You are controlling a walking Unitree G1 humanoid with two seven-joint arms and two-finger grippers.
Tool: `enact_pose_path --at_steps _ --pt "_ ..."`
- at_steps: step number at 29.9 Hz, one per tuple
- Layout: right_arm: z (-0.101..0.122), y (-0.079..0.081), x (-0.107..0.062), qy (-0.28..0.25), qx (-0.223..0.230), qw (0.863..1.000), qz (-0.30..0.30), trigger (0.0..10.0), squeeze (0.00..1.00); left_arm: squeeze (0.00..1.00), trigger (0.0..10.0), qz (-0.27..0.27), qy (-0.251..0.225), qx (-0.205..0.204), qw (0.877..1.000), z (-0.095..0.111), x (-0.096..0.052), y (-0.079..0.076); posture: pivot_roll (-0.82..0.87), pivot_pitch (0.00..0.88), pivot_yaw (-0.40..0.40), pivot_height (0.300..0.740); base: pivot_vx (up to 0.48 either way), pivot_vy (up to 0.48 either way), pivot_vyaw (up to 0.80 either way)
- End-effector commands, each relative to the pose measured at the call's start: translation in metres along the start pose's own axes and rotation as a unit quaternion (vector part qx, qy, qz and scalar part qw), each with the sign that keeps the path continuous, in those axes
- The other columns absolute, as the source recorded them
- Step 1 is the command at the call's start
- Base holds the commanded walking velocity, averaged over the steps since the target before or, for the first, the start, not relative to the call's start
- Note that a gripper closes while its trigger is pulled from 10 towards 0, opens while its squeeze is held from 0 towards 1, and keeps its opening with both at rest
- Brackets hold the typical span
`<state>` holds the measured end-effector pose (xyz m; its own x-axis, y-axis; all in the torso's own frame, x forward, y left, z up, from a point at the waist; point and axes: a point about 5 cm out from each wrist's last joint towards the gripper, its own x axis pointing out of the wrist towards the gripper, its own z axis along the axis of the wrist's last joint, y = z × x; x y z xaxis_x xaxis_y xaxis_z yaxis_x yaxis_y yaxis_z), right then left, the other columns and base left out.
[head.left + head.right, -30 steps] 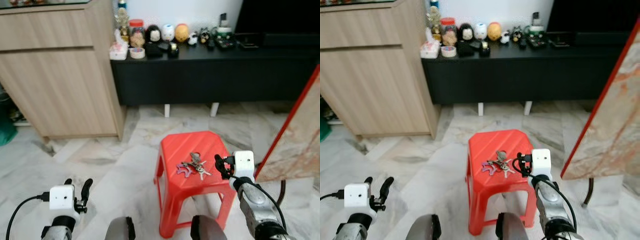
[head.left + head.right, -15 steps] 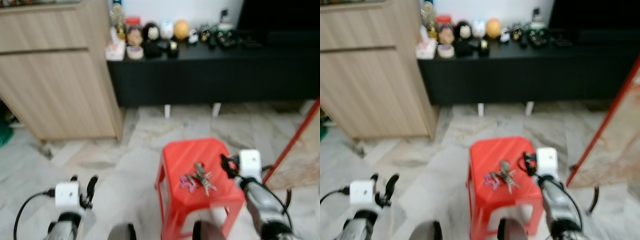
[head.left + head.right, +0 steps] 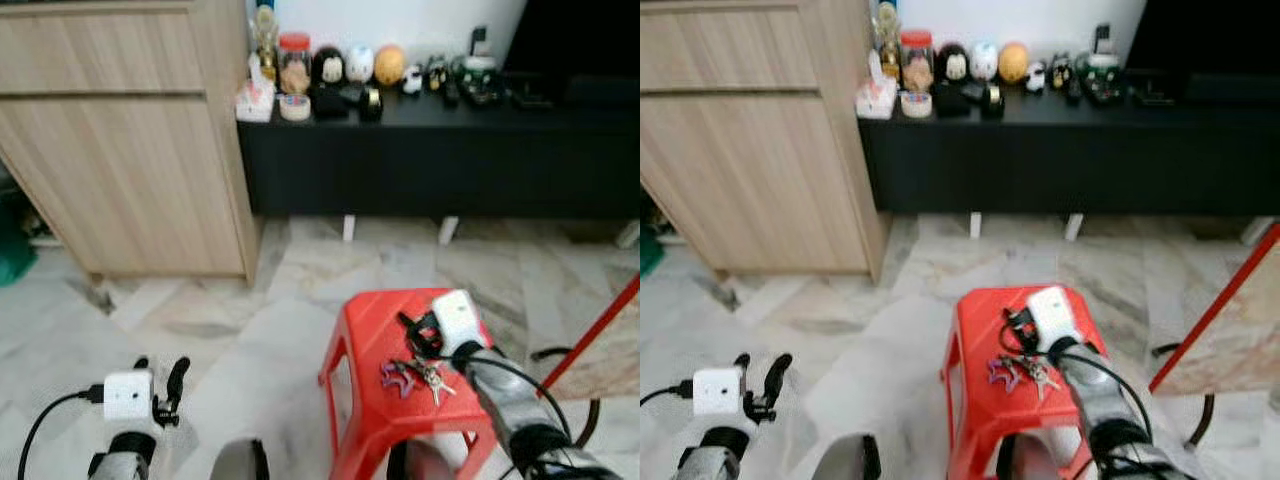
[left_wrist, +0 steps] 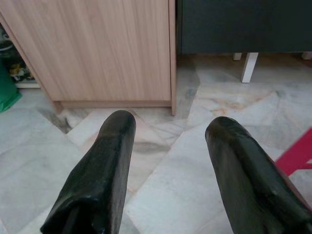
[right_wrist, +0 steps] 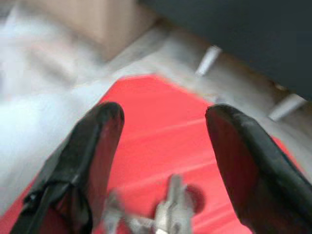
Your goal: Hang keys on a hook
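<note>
Two grippers in frame. Left gripper (image 3: 160, 385) hangs low over marble floor (image 3: 200, 320), fingers spread, grasping nothing. Red stool (image 3: 365, 345) to its right; keys (image 3: 420, 375) lie on the seat. Right gripper (image 5: 163, 161) just above them, fingers apart, nothing grasped.

Metal keys (image 3: 428, 373) on a glossy plastic stool (image 3: 365, 330) (marble floor (image 3: 200, 320)).

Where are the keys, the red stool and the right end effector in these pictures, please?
keys (image 3: 420, 373), left eye view, middle of the bunch.
stool (image 3: 365, 330), left eye view, bare seat near its back left corner.
right end effector (image 5: 163, 141), right wrist view, midway between its fingertips.
</note>
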<state>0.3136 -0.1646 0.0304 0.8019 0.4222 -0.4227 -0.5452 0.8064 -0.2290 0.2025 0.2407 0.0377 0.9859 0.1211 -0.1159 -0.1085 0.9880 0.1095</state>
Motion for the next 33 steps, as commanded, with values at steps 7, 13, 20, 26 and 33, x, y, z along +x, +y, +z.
enact_pose_path --at_steps 7,13,20,26,33 --pt "-0.002 0.014 0.007 0.052 -0.069 0.993 0.074 10.0 1.00 0.00 10.0 -0.002 0.003 0.005 1.000 0.000 -0.004 -0.001 0.13 0.000 -0.050 0.580 0.000 0.000 0.00" --pt "-0.015 0.021 0.007 0.102 -0.087 0.988 0.077 10.0 1.00 0.00 10.0 0.002 0.009 0.007 1.000 -0.002 -0.013 0.003 0.15 0.000 -0.056 0.580 0.000 0.000 0.00" --pt "-0.025 0.023 0.005 0.125 -0.036 0.990 0.053 10.0 0.00 0.00 10.0 0.000 0.018 0.015 1.000 -0.003 -0.026 0.007 0.18 0.000 -0.042 0.580 0.000 0.000 0.00" --pt "-0.024 0.015 0.006 0.134 -0.008 0.991 0.008 10.0 0.00 0.00 10.0 -0.003 0.025 0.028 0.999 -0.002 -0.034 0.016 0.19 0.000 -0.013 0.580 0.000 0.000 0.00" --pt "-0.023 0.021 0.007 0.127 0.042 0.991 0.028 10.0 0.00 0.00 10.0 -0.016 0.026 0.040 0.999 0.004 -0.036 0.019 0.21 0.000 0.008 0.580 0.000 0.000 0.00"
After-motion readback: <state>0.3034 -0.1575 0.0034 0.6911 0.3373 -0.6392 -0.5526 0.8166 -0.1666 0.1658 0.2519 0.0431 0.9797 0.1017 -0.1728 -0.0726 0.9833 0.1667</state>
